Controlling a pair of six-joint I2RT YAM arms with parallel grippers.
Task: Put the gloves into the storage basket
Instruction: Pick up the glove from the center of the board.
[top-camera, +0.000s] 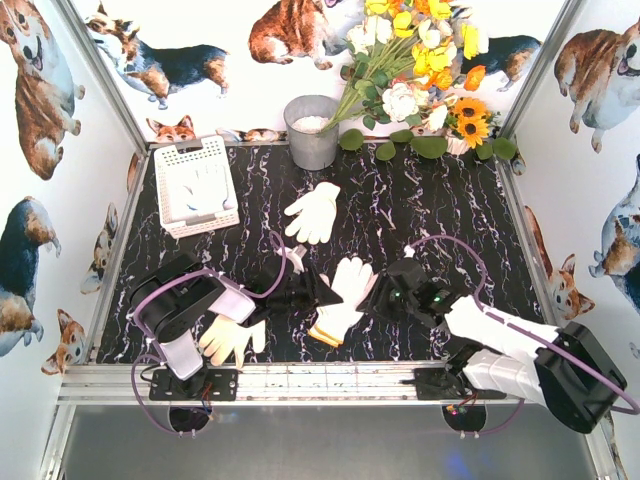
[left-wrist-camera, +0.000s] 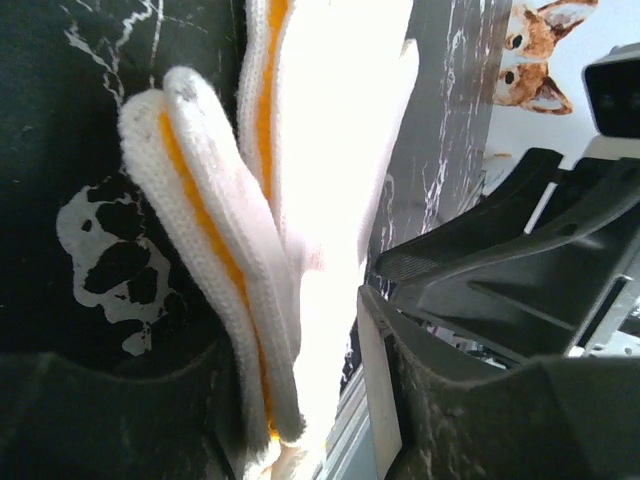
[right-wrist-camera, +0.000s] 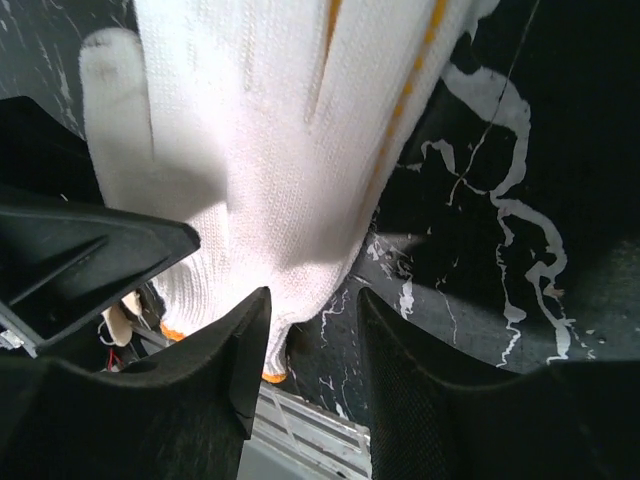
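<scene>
A white glove with an orange cuff (top-camera: 343, 297) lies on the black marble table between my two grippers. My left gripper (top-camera: 316, 292) is open at its left edge. In the left wrist view the glove's thumb side rests against the left finger, with a gap to the right finger (left-wrist-camera: 385, 400), and the gripper (left-wrist-camera: 290, 340) is not closed on it. My right gripper (top-camera: 377, 295) is open at the glove's right side. In its wrist view the glove (right-wrist-camera: 270, 150) lies just ahead of the gripper (right-wrist-camera: 312, 305). The white lattice storage basket (top-camera: 169, 222) stands at the back left with white gloves inside.
Another white glove (top-camera: 313, 212) lies mid-table behind the grippers. A pale yellow glove (top-camera: 230, 338) lies under my left arm near the front rail (top-camera: 330, 380). A grey metal bucket (top-camera: 311, 131) and a bunch of flowers (top-camera: 420, 60) stand at the back wall.
</scene>
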